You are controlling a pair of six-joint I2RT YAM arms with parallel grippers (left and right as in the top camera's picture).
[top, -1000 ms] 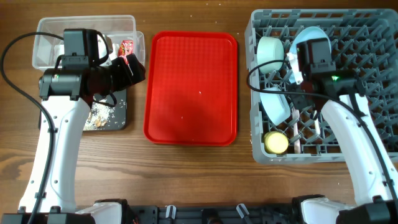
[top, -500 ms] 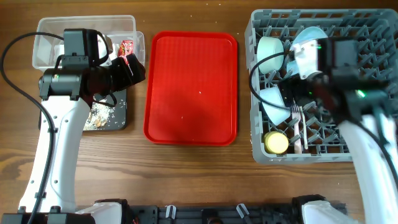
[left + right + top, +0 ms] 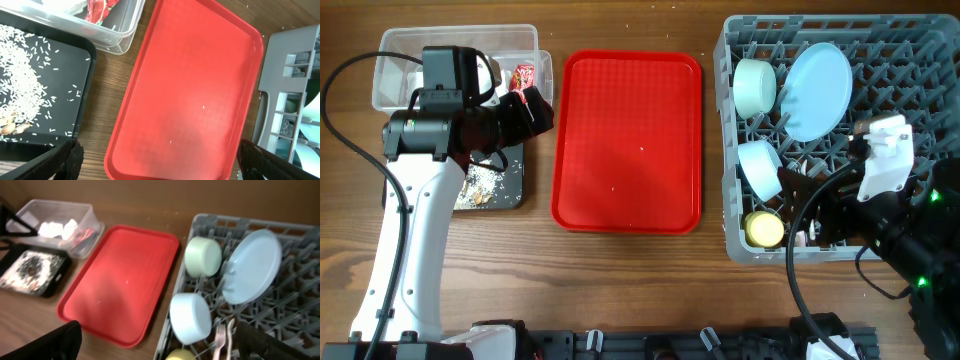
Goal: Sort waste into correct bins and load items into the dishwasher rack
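Observation:
The grey dishwasher rack (image 3: pixel 905 70) holds a light blue plate (image 3: pixel 818 90) leaning on its pegs, a pale green bowl (image 3: pixel 755 85), a light blue bowl (image 3: pixel 760 168) and a yellow cup (image 3: pixel 764 229). A white fork (image 3: pixel 218 335) and spoon (image 3: pixel 230 330) stand beside the blue bowl. My right gripper (image 3: pixel 812 205) hangs open and empty over the rack's near side. The clear tub (image 3: pixel 460 60) contains white napkins (image 3: pixel 57 228) and a red wrapper (image 3: pixel 524 75). Rice and brown scraps lie on the black tray (image 3: pixel 510 190). My left gripper (image 3: pixel 535 108) is open and empty beside the tub.
A bare red serving tray (image 3: pixel 628 140) lies between the bins and the rack, with a few rice grains on it. Bare wooden table runs along the near edge. Black cables loop beside both arms.
My right gripper has opened and let go of the blue plate, which now leans in the rack. The right arm has pulled back toward the near right. The left arm has not moved.

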